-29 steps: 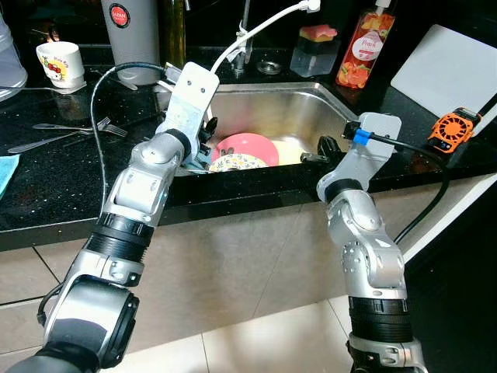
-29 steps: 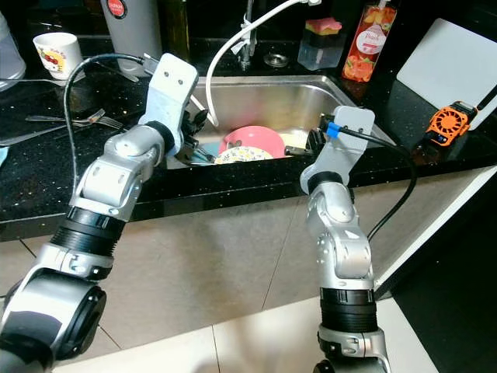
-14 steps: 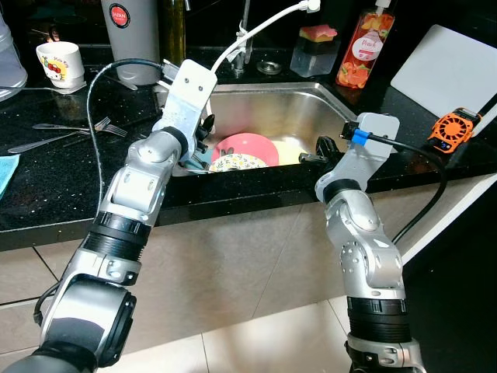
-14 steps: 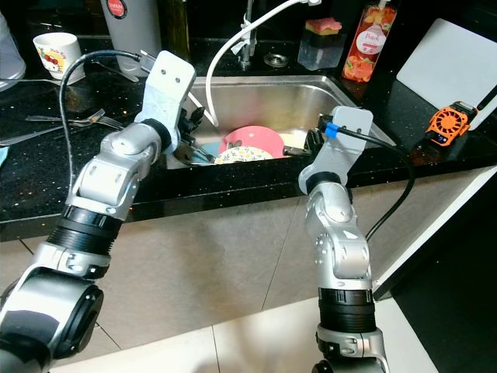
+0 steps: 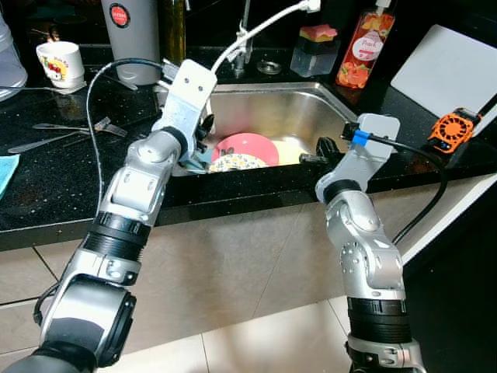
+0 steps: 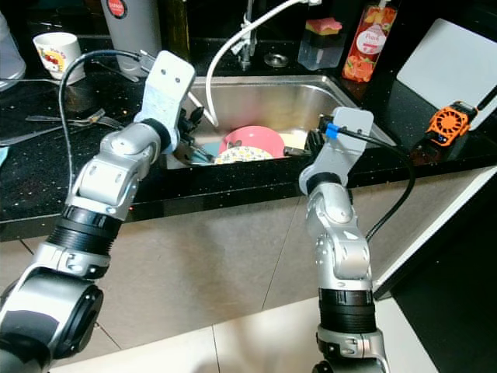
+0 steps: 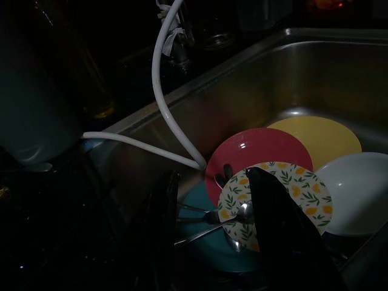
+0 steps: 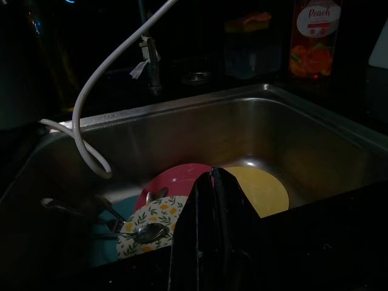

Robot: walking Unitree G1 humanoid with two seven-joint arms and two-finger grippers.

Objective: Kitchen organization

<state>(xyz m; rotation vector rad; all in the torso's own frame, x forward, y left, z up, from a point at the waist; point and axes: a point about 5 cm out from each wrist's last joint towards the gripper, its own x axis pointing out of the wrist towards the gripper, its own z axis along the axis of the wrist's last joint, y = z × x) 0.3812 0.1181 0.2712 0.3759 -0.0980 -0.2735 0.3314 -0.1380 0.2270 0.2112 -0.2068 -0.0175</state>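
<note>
Plates are piled in the steel sink (image 5: 295, 116): a pink plate (image 5: 248, 145) leaning at the back, a yellow plate (image 7: 318, 134) next to it, a white plate (image 7: 357, 191) beside that, and a floral plate (image 7: 276, 197) with yellow lemons and green leaves lying on top of a teal plate (image 7: 203, 239). A couple of spoons (image 7: 233, 215) are resting across the floral and teal ones, handles pointing toward the left wall of the sink. Left gripper (image 7: 212, 233) is hanging over the sink's left front corner, fingers spread apart with nothing between them, and the spoon handles plus the teal plate sit right below the gap; whether it's touching anything I can't tell. Right gripper (image 8: 212, 182) is parked at the front rim of the sink on the right side, fingers pressed together and holding nothing, pointed toward the yellow and pink plates, which are a bit farther into the basin. White hose (image 5: 260, 31) loops down from the tap into the sink by the pink plate. Forks (image 5: 74, 132) lie on the black counter (image 5: 46, 186) off to the left, with a mug (image 5: 60, 62) behind them, and a peach soap bottle (image 5: 365, 47) stands behind the sink.
</note>
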